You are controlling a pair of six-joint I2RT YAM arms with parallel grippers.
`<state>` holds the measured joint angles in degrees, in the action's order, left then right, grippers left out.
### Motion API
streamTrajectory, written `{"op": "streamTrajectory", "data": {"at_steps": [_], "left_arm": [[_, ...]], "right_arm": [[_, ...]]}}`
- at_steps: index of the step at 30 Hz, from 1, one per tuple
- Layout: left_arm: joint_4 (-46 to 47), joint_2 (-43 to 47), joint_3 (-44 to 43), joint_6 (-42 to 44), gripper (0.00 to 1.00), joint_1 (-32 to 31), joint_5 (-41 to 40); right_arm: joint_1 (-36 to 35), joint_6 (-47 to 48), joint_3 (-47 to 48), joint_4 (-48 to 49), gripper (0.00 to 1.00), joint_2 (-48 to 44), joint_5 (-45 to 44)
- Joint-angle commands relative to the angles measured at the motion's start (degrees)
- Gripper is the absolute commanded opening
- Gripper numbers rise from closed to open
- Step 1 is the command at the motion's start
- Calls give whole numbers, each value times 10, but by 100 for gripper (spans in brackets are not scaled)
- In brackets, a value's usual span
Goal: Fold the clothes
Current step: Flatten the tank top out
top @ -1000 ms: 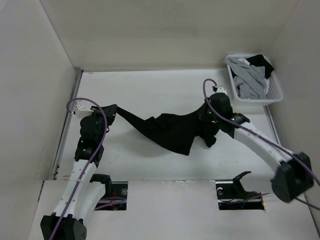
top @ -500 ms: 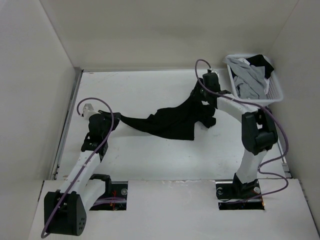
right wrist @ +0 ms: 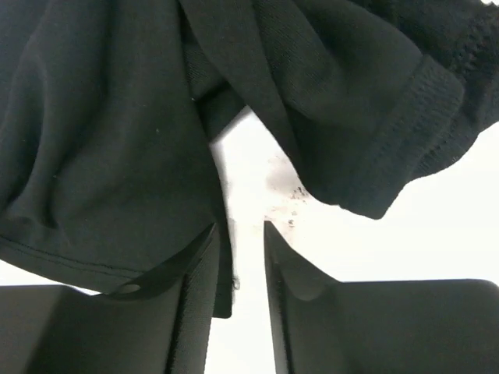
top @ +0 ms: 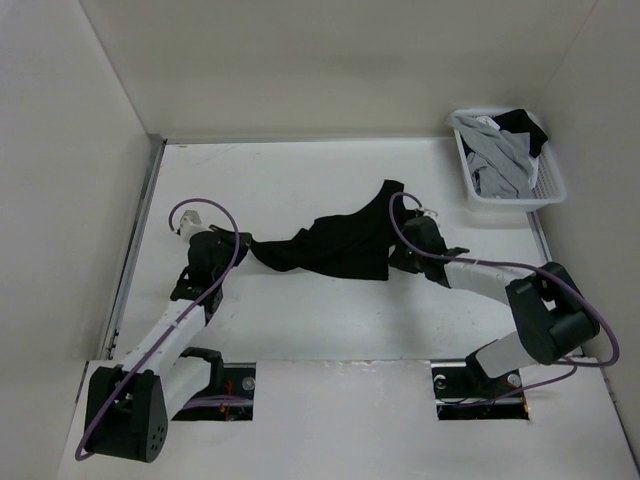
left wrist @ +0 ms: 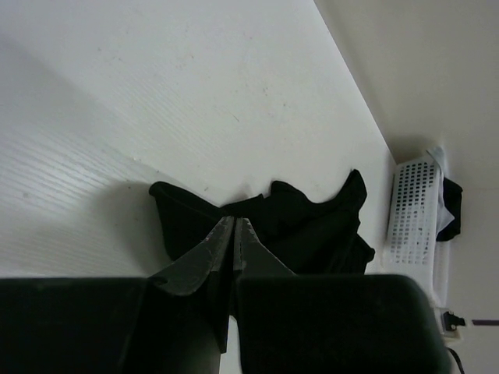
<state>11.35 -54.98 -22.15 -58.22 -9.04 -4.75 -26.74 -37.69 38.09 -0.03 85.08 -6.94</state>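
Left gripper [left wrist: 234, 227] clamped on shirt [top: 335, 245] edge, right gripper [right wrist: 239, 227] parted, empty, above crumpled shirt on table [top: 300, 180]

- The T-shirt [right wrist: 101, 140] is black knit cloth, matt and soft, with a fine weave and a ribbed, stitched hem.
- The tabletop [left wrist: 195, 93] is white and matt, with faint fine ridges and a few dark scuff specks.
- The basket [top: 512, 204] is white plastic with a perforated, mesh-like wall.
- The grey garment [top: 497, 158] is soft, matt cloth.
- The left hand [left wrist: 234, 234] and right hand [right wrist: 238, 230] have dark, smooth fingers with a dull sheen, seemingly plastic.
- The arm casings [top: 165, 338] are smooth white.
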Motion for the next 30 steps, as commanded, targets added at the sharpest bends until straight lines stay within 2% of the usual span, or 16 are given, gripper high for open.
{"op": "streamTrajectory", "data": {"at_steps": [1, 10, 23, 30], "left_arm": [[34, 8, -3, 13, 0, -13, -4], [25, 40, 11, 12, 0, -20, -4], [24, 54, 11, 12, 0, -22, -3], [30, 48, 9, 14, 0, -22, 1]], "right_arm": [[-14, -26, -1, 45, 36, -21, -3], [-59, -73, -34, 51, 34, -10, -13], [-127, -101, -34, -52, 36, -55, -161], [-149, -121, -38, -94, 40, -88, -193]]}}
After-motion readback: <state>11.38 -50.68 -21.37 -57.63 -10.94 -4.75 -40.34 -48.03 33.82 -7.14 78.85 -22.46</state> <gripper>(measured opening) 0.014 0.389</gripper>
